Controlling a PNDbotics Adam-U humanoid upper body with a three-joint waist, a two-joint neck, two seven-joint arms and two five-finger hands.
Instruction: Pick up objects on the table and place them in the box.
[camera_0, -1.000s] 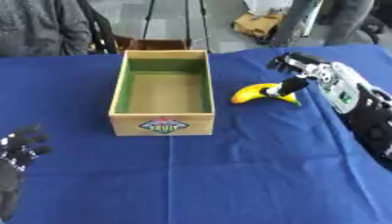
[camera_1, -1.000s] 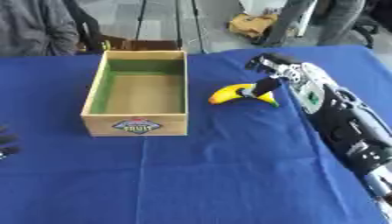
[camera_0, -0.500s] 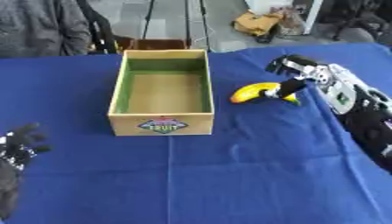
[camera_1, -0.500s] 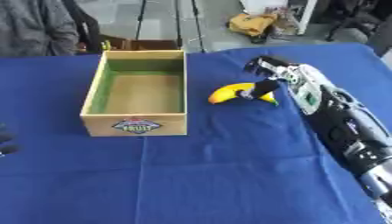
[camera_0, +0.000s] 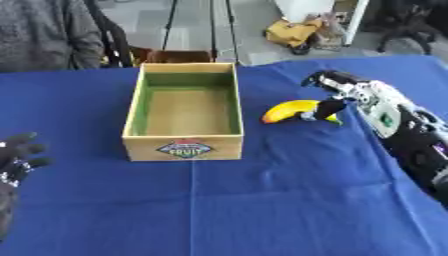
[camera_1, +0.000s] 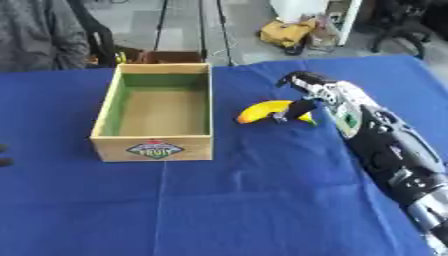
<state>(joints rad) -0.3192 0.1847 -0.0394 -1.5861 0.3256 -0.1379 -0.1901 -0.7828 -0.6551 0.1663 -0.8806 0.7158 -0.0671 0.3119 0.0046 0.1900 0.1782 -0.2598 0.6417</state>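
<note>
A table (camera_0: 262, 210) draped in blue cloth is seen before a cluttered floor. At its near left edge the left hand (camera_0: 16, 156) hovers idle, fingers relaxed and spread. Nothing is shown inside the open wooden box (camera_0: 184, 148), left of the table's middle, so the task is judged barely begun. Just right of the box a banana (camera_0: 289, 110) lies on the cloth; the right hand (camera_0: 337, 92) is set over its right end, thumb against it, fingers arched above and not yet closed round it.
</note>
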